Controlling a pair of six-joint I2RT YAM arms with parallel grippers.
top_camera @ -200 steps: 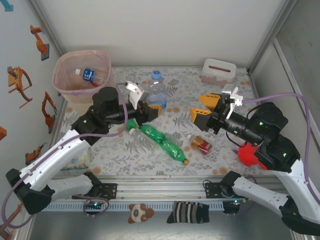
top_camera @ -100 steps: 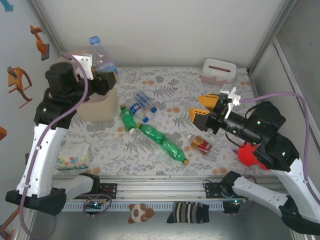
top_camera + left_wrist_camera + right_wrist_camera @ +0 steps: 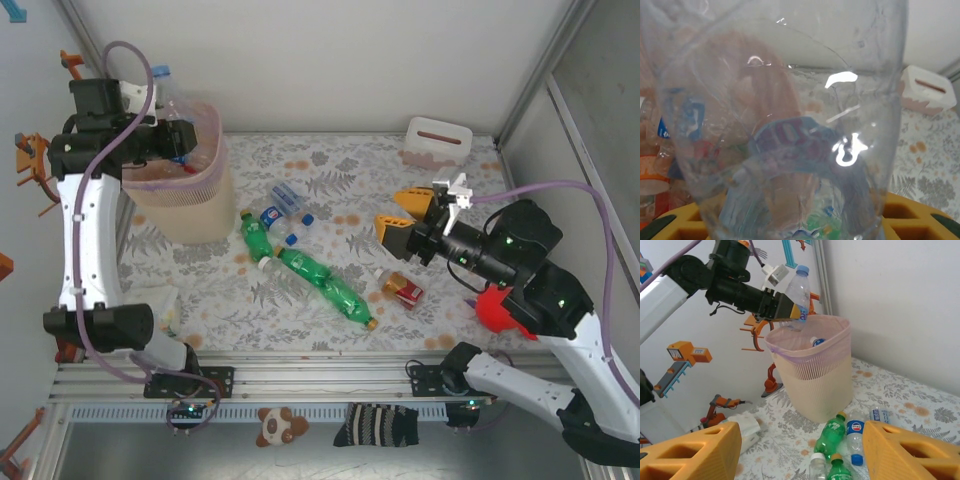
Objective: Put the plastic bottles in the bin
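One clear bottle (image 3: 799, 290) is clamped in the left gripper (image 3: 796, 314) right above the bin (image 3: 815, 375). The right gripper (image 3: 401, 215) hangs well off from the bin, fingers apart.

left gripper (image 3: 175, 141) raised, clamped, right gripper (image 3: 398, 213) raised, jaws apart

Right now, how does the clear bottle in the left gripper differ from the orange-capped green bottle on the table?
The clear bottle is colourless with a blue cap; the green bottle has an orange cap. The clear bottle is held cap-up by the left gripper at the bin rim; the green bottle lies flat on the table. Both: capped plastic.
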